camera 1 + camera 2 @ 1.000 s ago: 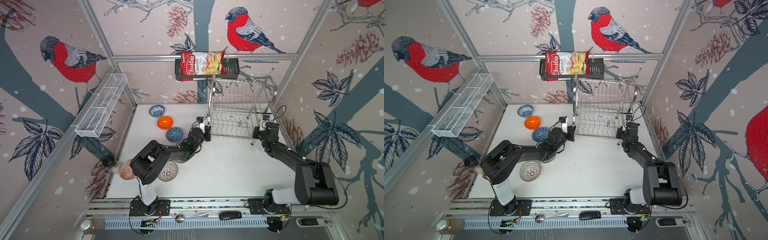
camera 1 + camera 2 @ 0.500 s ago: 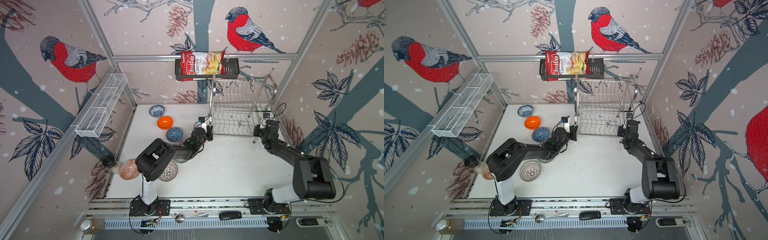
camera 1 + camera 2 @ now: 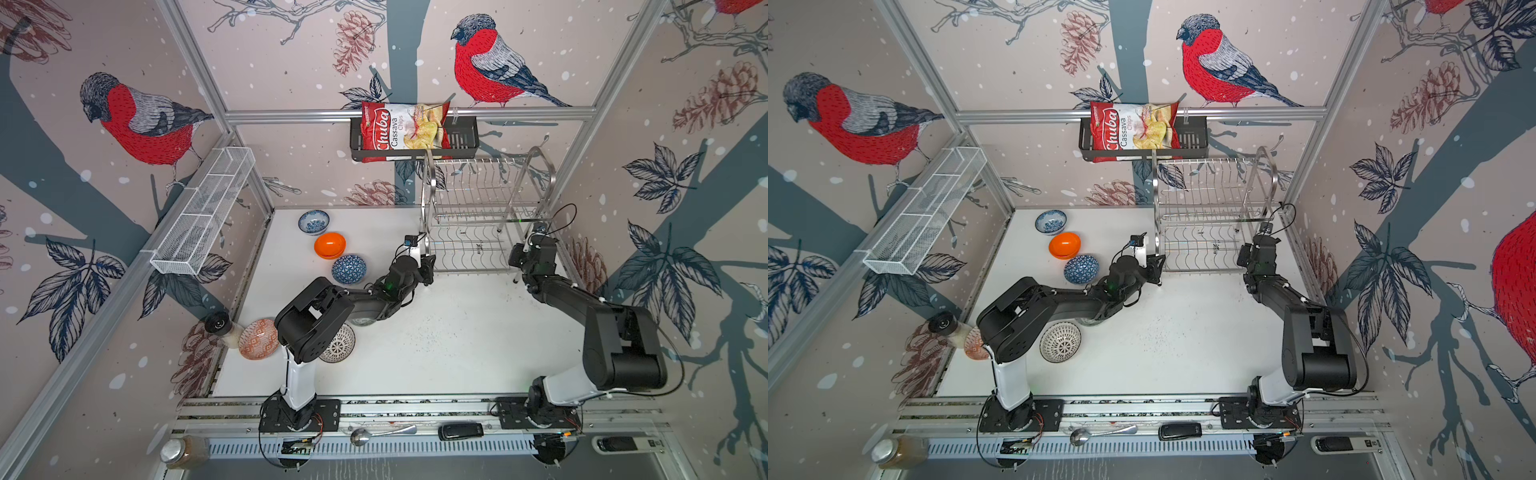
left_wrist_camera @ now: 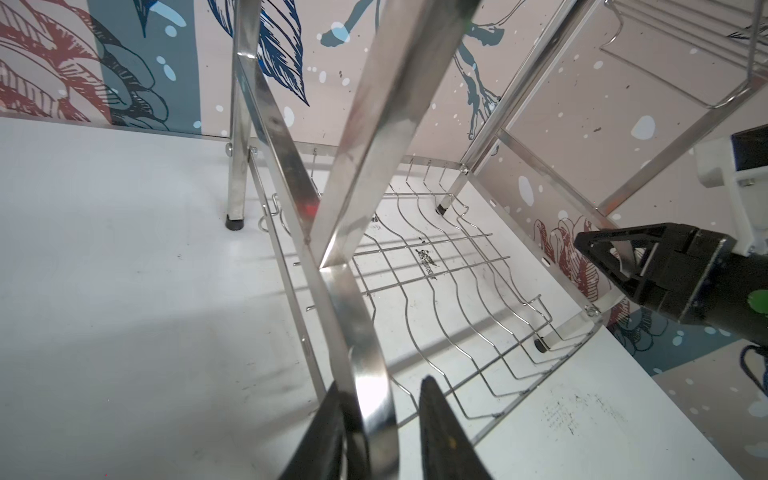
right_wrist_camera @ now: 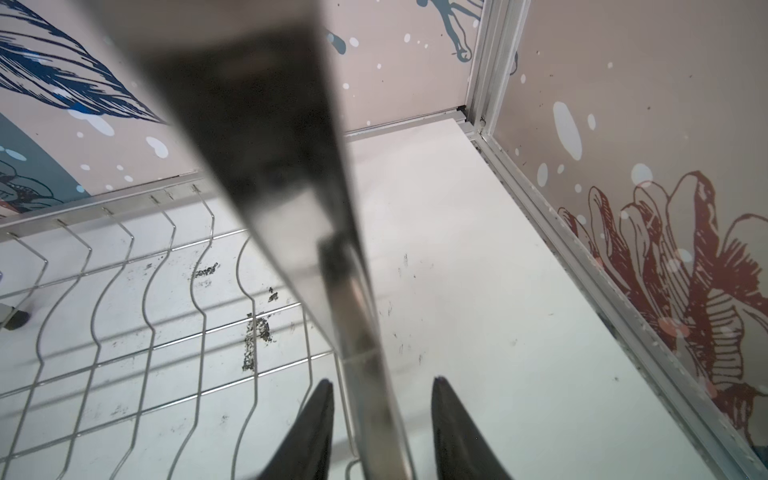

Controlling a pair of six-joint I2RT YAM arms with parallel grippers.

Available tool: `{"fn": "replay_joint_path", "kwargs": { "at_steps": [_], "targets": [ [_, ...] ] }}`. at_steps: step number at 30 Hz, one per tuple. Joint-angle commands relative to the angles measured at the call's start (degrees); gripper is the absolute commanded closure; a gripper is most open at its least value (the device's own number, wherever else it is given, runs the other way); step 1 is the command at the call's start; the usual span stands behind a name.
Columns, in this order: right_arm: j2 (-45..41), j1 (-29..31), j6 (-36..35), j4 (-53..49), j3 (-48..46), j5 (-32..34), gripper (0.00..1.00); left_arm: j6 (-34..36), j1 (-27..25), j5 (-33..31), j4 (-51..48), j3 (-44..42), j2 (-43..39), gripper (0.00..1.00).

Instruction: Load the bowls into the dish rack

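Steel and shiny, the two-tier rack (image 3: 484, 217) stands at the far right of the white table (image 3: 457, 349), close to the far and right walls. The left gripper (image 3: 429, 266) sits at the rack's near-left corner and the right gripper (image 3: 517, 258) at its near-right corner, both low by the lower shelf. In the left wrist view the left gripper (image 4: 382, 386) has its jaws partly parted around the left frame tube (image 4: 351, 320). One finger (image 4: 320, 436) lies against or behind the tube, and the other finger (image 4: 440, 428) stands clear of it with table showing between. In the right wrist view the right gripper (image 5: 382, 382) straddles the right frame tube (image 5: 353, 324), its jaws partly parted with a gap on each side, so nothing is clamped. The bowls all sit on the table, left of the rack. Three run in a line from far to near: the floral bowl (image 3: 313, 221), the orange bowl (image 3: 330, 244) and the triangle bowl (image 3: 349, 269), the last near the left wrist. Nearer, the dotted bowl (image 3: 343, 345) lies partly under the left arm, and a grey bowl (image 3: 368, 320) shows only as a rim beneath the forearm. Above the rack on the far wall a black basket (image 3: 465, 141) holds a chips bag (image 3: 399, 131), and a white mesh basket (image 3: 203, 212) hangs on the left wall.
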Motion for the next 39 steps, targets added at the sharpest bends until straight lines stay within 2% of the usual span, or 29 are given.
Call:
{"fn": "replay_joint_path", "kwargs": {
  "at_steps": [1,4,6,7,8,11,15,20,25,29,32,36,39],
  "targets": [
    [-1.07,0.15,2.13,1.2,0.18,1.58,0.52,-0.32,-0.16,1.94,-1.24,0.53,-0.3,0.55],
    [-3.19,0.51,2.63,1.44,-1.25,1.44,0.43,-0.14,-0.29,0.74,-1.51,0.06,-1.84,0.4],
    [-4.78,0.59,3.18,1.28,-2.05,1.72,0.38,0.15,-0.38,0.08,-2.67,-0.52,-2.92,0.19],
    [-5.59,0.66,3.32,1.25,-2.59,1.67,0.35,0.23,-0.46,-0.18,-3.76,-0.54,-3.6,0.04],
    [-6.42,0.76,3.58,1.23,-3.25,1.74,0.31,0.38,-0.41,-0.5,-4.7,-0.66,-4.22,0.02],
    [-8.62,1.01,4.66,0.75,-4.8,2.48,0.22,0.15,-0.44,-1.13,-7.18,-1.79,-6.47,0.02],
    [-12.02,1.67,6.22,-0.12,-7.43,3.45,0.0,0.57,-0.45,-2.89,-10.57,-4.35,-10.28,0.02],
    [-17.24,4.18,7.84,-2.24,-10.54,6.19,0.0,0.93,-0.49,-5.41,-14.51,-8.52,-16.13,0.02],
    [-22.37,9.87,8.29,-1.79,-14.66,9.11,0.0,3.18,-0.51,-9.13,-21.85,-10.26,-21.22,0.02],
    [-24.1,13.9,8.95,-3.32,-15.1,11.5,0.0,-1.66,-0.49,-15.81,-31.1,-8.45,-23.85,0.02],
    [-25.66,18.56,9.79,-4.09,-14.62,14.01,0.0,0.34,-0.51,-17.55,-38.88,-5.54,-25.32,0.02],
    [-26.61,27.09,9.87,-4.38,-12.26,17.75,0.0,-3.75,-0.42,-24.68,-49.16,-2.9,-28.24,0.02],
    [-24.71,32.56,9.46,-4.85,-9.13,19.47,0.0,-5.27,-0.42,-24.67,-53.66,-2.57,-31.77,0.02]
  ]
}}
